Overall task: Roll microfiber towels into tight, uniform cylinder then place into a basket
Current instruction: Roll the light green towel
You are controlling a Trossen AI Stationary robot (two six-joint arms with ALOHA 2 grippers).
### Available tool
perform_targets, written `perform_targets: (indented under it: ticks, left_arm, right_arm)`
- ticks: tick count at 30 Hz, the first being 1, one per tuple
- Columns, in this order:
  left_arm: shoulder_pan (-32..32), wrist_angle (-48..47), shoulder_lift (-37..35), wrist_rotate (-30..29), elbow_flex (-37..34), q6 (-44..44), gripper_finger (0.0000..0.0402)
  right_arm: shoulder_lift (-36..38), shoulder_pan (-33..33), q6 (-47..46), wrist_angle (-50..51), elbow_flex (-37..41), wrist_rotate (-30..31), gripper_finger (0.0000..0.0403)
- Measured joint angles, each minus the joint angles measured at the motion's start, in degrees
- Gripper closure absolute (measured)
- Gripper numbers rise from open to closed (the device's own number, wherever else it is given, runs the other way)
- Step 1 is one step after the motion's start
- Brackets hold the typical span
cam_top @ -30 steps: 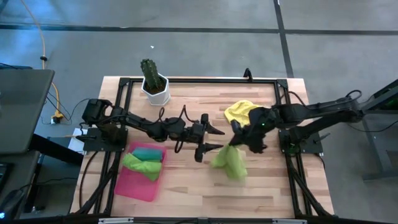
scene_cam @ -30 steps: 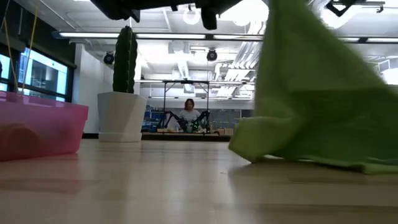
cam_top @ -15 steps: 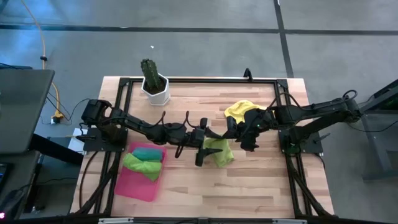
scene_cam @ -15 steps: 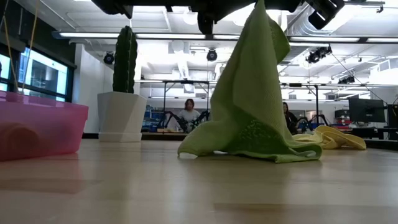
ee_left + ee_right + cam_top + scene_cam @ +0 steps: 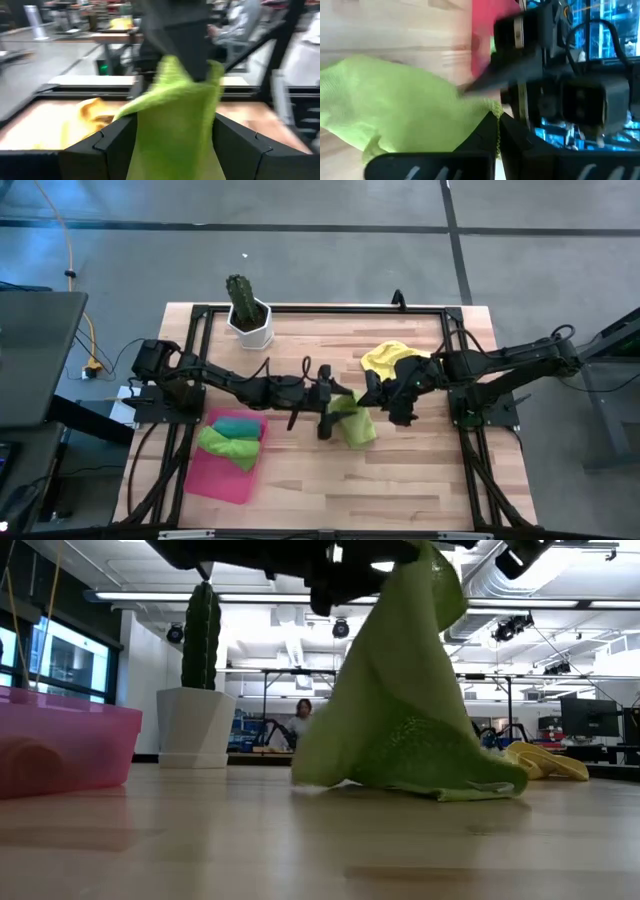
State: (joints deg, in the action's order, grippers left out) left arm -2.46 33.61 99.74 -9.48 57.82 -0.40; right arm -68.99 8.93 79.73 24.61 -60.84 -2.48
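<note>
My right fingers point(image 5: 496, 131) are pressed fully together on the top corner of the lime green towel point(image 5: 352, 420), holding it up at the middle of the bench point(image 5: 420, 480); its lower folds rest on the wood. My left fingers point(image 5: 175, 145) stand spread wide, one on each side of the hanging cloth, not clamped on it. The yellow towel point(image 5: 385, 358) lies crumpled just behind my right arm. The pink basket point(image 5: 215, 475) sits at the left front of the bench and contains a teal towel point(image 5: 238, 423) and a green towel point(image 5: 228, 446). A white pot with a cactus point(image 5: 246, 310) stands at the far edge.
</note>
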Motion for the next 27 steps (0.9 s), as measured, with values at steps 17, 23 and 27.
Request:
perform_targets:
  ticks: [17, 23, 27]
  left_arm:
    - [-2.3, -3.9, -0.1, 13.4, 0.0, -0.5, 0.0167]
    - [-2.5, -7.0, -0.1, 13.3, 0.0, -2.1, 0.0167]
    - [-2.6, -10.8, -0.1, 13.3, 0.0, -4.9, 0.0167]
  right_arm:
    - [0.0, -1.1, -0.2, 0.3, 0.0, 2.1, 0.0403]
    - [0.0, -1.2, -0.2, -1.5, 0.0, 3.6, 0.0403]
    - [0.0, -1.2, -1.6, -3.2, 0.0, 3.6, 0.0403]
